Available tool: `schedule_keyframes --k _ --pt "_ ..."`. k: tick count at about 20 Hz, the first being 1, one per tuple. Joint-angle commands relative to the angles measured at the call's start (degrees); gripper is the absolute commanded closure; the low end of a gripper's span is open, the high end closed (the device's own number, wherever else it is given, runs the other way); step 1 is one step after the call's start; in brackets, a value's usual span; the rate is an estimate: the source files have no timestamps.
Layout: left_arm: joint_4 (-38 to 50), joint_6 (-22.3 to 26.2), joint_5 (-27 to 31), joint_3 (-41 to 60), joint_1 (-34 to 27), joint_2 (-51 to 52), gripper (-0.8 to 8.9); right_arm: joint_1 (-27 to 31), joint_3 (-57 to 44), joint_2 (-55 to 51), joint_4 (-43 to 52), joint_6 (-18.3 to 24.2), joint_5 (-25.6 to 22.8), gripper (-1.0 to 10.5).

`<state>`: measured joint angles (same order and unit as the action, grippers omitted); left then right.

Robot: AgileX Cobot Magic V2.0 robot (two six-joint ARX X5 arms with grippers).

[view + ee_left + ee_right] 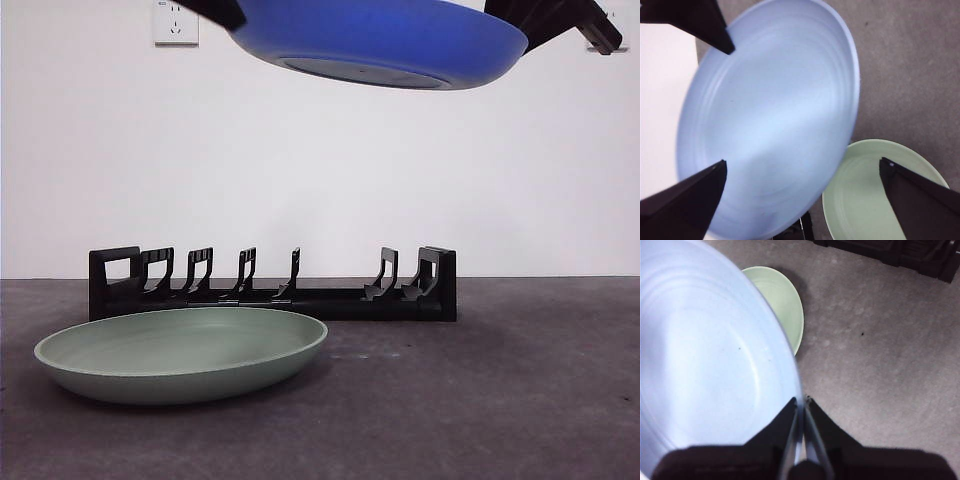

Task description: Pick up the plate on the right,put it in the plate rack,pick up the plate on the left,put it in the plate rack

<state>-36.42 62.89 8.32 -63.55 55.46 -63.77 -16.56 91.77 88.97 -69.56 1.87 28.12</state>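
While the blue plate [385, 40] hangs high above the table, nearly flat with its underside facing down, it is pinched at one rim by the right gripper [802, 407] — the jaws are clamped edge-on over the lip, a hold that leaves the rest of the plate free to be tipped upright for a slot. The left gripper [800, 170] sits spread wide around the plate's near side, its jaws apart and seemingly not pressing the rim, though the wrist view is too close to rule out a light touch; it looks placed to steady or take over the plate. In the left wrist view the right gripper's dark tip shows at the plate's far rim.

Below, the rack [272, 285] lies along the back of the table with all its dividers unfilled, so neither plate is stowed yet. A green plate [180, 352] rests flat on the table just in front of the rack's left part, untouched and waiting its turn. Behind stands a white wall with a socket [176, 22].
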Motion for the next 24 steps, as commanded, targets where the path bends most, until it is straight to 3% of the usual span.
schedule_keyframes --k 1,8,12,19,24 --pt "0.1 0.7 0.7 0.0 0.5 -0.7 3.35 0.0 0.4 0.0 0.3 -0.9 0.4 9.6" --pt "0.0 0.5 0.7 0.0 0.9 -1.1 6.05 0.0 0.4 0.0 0.4 -1.3 0.4 9.6" --pt "0.0 0.3 0.7 0.0 0.9 -1.2 6.24 0.0 0.4 0.0 0.6 -1.3 0.5 9.6" --pt "-0.1 0.3 0.7 0.0 0.9 -1.6 7.93 0.0 0.4 0.0 0.6 -1.3 0.5 9.6" --pt "-1.1 0.3 0.6 0.0 0.9 -1.8 8.22 0.0 0.4 0.0 0.9 -1.4 0.5 9.6"
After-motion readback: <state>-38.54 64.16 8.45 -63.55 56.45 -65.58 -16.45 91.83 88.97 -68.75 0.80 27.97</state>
